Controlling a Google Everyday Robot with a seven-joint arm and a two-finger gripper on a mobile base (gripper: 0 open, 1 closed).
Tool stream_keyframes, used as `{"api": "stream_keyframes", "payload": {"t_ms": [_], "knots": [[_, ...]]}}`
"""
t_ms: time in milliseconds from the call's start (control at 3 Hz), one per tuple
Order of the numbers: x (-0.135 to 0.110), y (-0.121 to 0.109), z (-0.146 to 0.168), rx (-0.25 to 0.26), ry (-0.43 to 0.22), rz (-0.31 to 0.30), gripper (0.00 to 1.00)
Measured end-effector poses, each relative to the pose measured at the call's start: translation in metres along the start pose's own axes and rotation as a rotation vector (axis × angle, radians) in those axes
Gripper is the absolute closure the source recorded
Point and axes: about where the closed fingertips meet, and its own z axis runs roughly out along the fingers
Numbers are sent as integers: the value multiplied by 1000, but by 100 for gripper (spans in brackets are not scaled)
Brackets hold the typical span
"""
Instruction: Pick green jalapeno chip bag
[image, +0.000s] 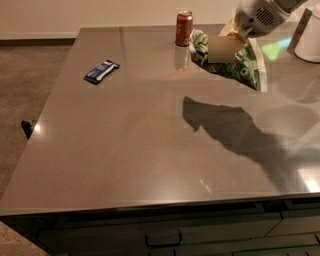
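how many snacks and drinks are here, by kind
chip bags: 1, the green jalapeno chip bag, held above the counter by the gripper at the far right
wrapped bars: 1, the dark-blue bar
soda cans: 1, the red can
total: 3

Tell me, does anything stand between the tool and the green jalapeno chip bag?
Nothing visible does. The tool grips the green jalapeno chip bag at its top, and the bag hangs above the table, its shadow below. The soda can stands to the bag's left, not between them.
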Motion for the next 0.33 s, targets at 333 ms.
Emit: {"api": "stream_keyframes", "payload": {"t_ms": [333], "knots": [[0, 0, 0, 0, 0, 0, 100]]}}
